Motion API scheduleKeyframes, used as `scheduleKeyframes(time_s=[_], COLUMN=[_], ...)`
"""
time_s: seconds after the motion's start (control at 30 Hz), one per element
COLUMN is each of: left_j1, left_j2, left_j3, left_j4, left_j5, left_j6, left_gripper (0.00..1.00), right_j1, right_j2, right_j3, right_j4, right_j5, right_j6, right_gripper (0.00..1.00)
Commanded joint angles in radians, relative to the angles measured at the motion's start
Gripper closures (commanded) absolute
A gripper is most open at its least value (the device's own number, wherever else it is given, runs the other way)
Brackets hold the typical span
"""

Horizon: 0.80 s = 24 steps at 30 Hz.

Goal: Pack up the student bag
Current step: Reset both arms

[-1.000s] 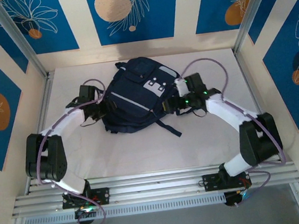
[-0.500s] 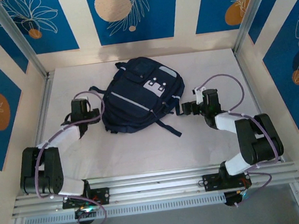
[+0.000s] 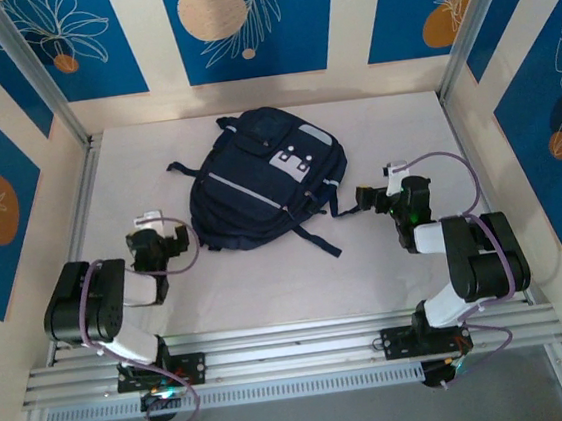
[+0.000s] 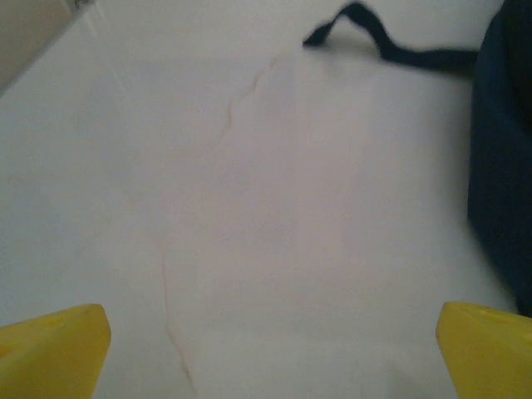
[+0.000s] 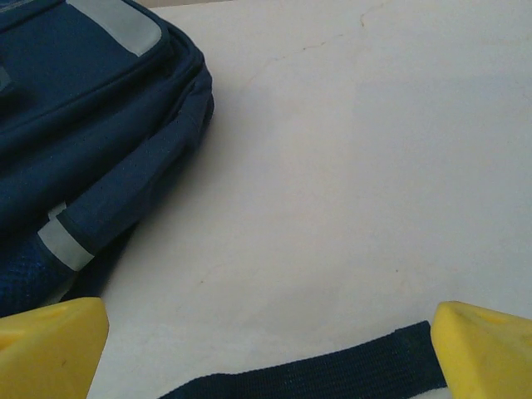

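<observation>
One pale, smooth, matte surface (image 3: 388, 270) is seen from above, with cream walls on three sides bearing blue panels (image 3: 241, 24) printed with leaf outlines and orange discs. Two white and black robot arms are bolted at the near edge.

On the left, the left arm (image 3: 91, 311) is folded back close to its base, near the surface's left edge. The left tool (image 4: 268, 353) has two yellow fingertips, one at each lower corner of its wrist view. They are set wide apart, with bare surface between them and faint hairline creases running across it. One curled dark strap (image 4: 374, 37) lies ahead of this tool, and a dark blue fabric wall rises at the right side of that view.

In the middle of the surface, somewhat towards the far edge, lies one student bag (image 3: 259, 188). It is a large dark navy fabric backpack, rounded and soft, lying flat. It has a light grey diagonal trim strip (image 3: 234, 190) and a small white-grey patch (image 3: 291, 159). A black strap (image 3: 319, 239) trails towards the near edge.

On the right, the right arm (image 3: 477, 260) is likewise folded near its base. The right tool (image 5: 268, 349) also has two yellow fingertips spread wide, clamping nothing. A woven dark strap end (image 5: 332, 366) lies flat between them, and the bag's padded corner sits at upper left.

Bare surface lies open on both sides of the bag and along the near edge.
</observation>
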Motion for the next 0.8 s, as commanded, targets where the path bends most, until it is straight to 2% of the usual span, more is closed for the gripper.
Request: scheduleKeyframes(time_s=[0.0, 0.77], left_j1=[-0.004, -0.009], left_j2=[0.007, -0.001], left_j3=[0.008, 0.026], left_j4=[0.22, 0.176], left_j5=[-0.008, 0.001], left_j6=[0.015, 0.021], left_gripper=[0.0, 0.0], right_j1=[0.002, -0.001], right_j2=[-0.007, -0.006], right_j3=[-0.001, 0.0], right_j4=[0.049, 0.047], right_j5=[-0.012, -0.02], right_j6=[0.012, 0.012], right_gripper=[0.01, 0.01])
